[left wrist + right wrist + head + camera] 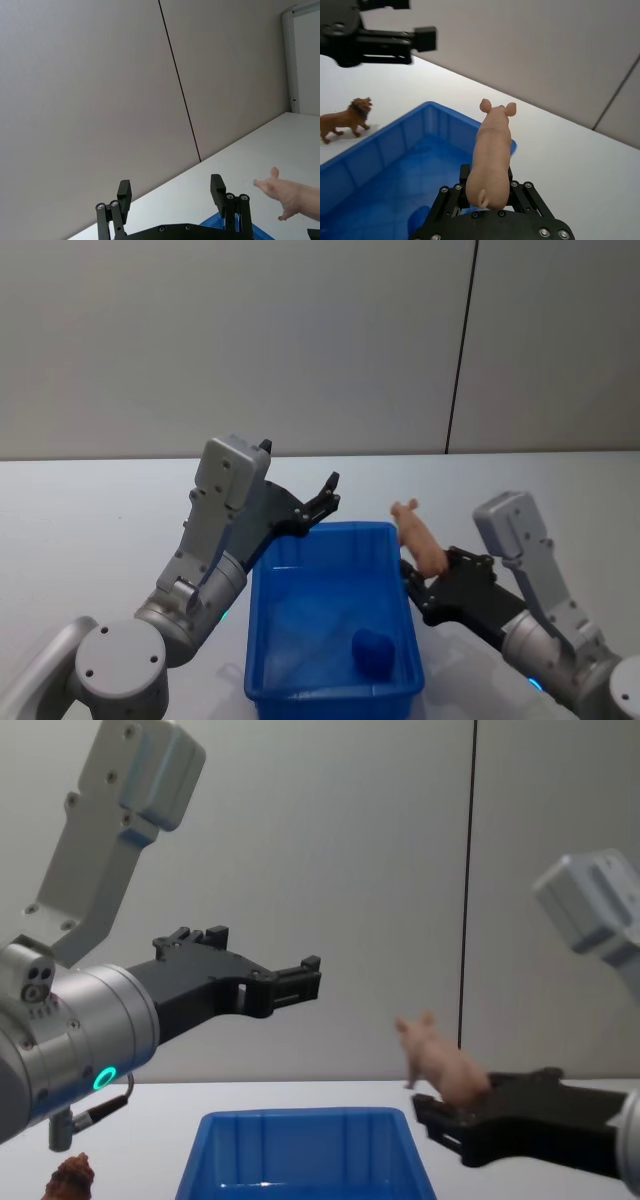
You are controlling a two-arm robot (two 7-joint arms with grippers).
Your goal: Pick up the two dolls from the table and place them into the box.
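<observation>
The pale pink pig doll is held in the air over the right rim of the blue box, with my right gripper shut on its hindquarters. In the chest view the pig stands above the right gripper. The reddish-brown lion doll stands upright on the white table, just outside the box's left wall; it also peeks in low in the chest view. My left gripper hovers open and empty above the box's far left corner.
A small blue object lies inside the box near its front right corner. Grey wall panels rise behind the table. In the left wrist view the open left gripper points at the wall, with the pig off to one side.
</observation>
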